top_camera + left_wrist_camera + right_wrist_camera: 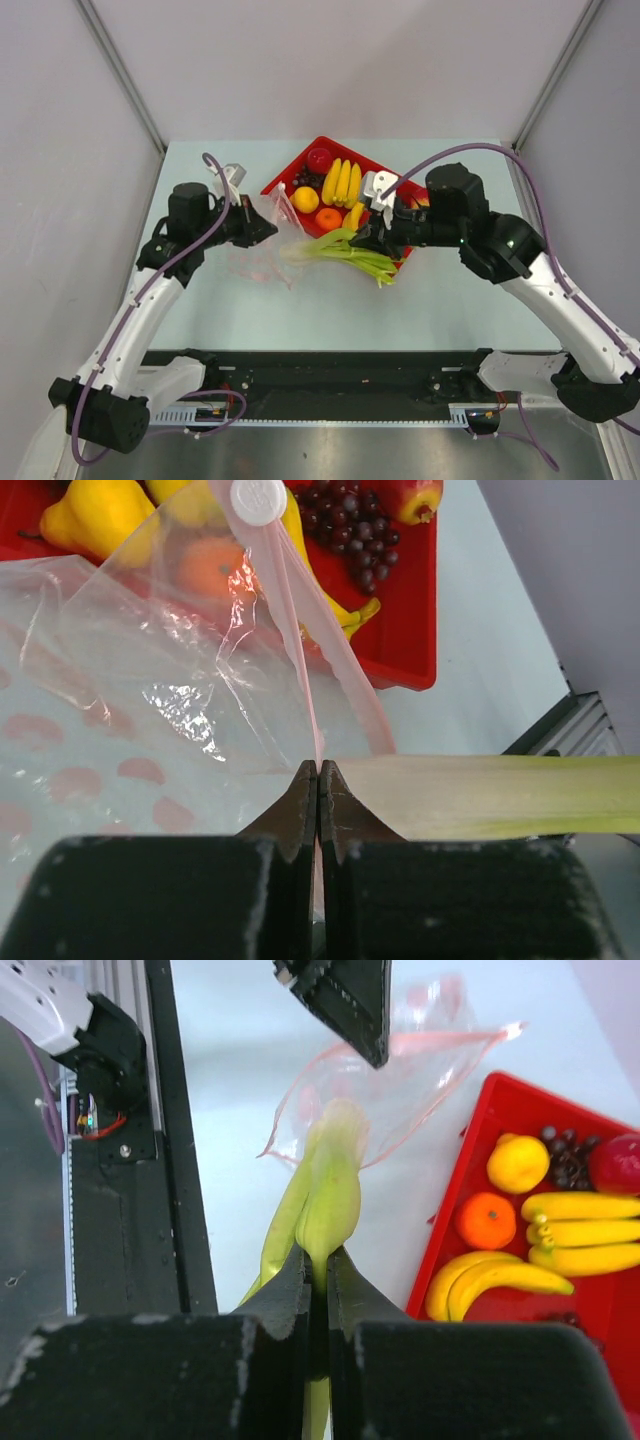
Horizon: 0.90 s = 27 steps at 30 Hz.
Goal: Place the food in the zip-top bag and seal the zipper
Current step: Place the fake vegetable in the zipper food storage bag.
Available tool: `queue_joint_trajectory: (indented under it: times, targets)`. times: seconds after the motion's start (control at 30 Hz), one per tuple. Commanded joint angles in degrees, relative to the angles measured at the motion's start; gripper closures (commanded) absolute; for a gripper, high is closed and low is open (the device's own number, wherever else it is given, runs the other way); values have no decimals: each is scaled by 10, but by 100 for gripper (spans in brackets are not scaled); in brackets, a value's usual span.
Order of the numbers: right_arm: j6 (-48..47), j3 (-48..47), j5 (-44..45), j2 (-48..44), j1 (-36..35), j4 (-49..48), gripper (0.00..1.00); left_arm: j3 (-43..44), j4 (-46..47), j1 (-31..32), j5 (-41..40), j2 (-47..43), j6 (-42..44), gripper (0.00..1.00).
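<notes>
While the pale worktop [450,300] carries everything, I read this as the loading step, with the first item going in. The red tray [290,170] sits at upper centre of the top view. The zip-top bag [262,255] lies just beside its lower left edge, clear and crumpled. The leek stalk [350,255] stretches across the middle of the frame, its pale end at the bag's mouth; I cannot tell if it has crossed inside. The bananas [343,183], apple [319,160], orange [329,218], lemon [305,199] and grapes [300,180] are in the tray. The zipper [345,670] is parted into two pink strips. My left tool [318,770] is clamped on the mouth edge, holding it up. My right tool [318,1255] is pinched tight on the leek's green part. Next, I judge, I must push the stalk lengthwise through the gap, keeping the mouth lifted so the film does not fold shut.
</notes>
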<state>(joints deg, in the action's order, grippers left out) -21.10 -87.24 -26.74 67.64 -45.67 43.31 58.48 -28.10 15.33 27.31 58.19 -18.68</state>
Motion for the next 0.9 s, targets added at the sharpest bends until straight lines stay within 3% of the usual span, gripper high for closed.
queue_joint_trajectory:
  times: [0.0,0.3,0.47,0.6,0.73,0.87]
  targets:
    - [1,-14,-18,-37,-4,-55,100,1,32,-15,52,-1,-21,100]
    - [-12,71,54,-39,-32,-122,100,0,78,-14,129,6,-101,100]
    - [-47,105,143,-26,-65,-119,100,-5,70,-14,116,11,-117,100]
    - [-54,160,150,-28,-67,-143,100,-33,76,-6,108,18,-128,100]
    - [-83,230,127,-35,-29,-175,100,-57,88,0,90,41,-151,100]
    - [-122,248,80,-17,69,-202,100,-65,128,15,65,62,-167,100]
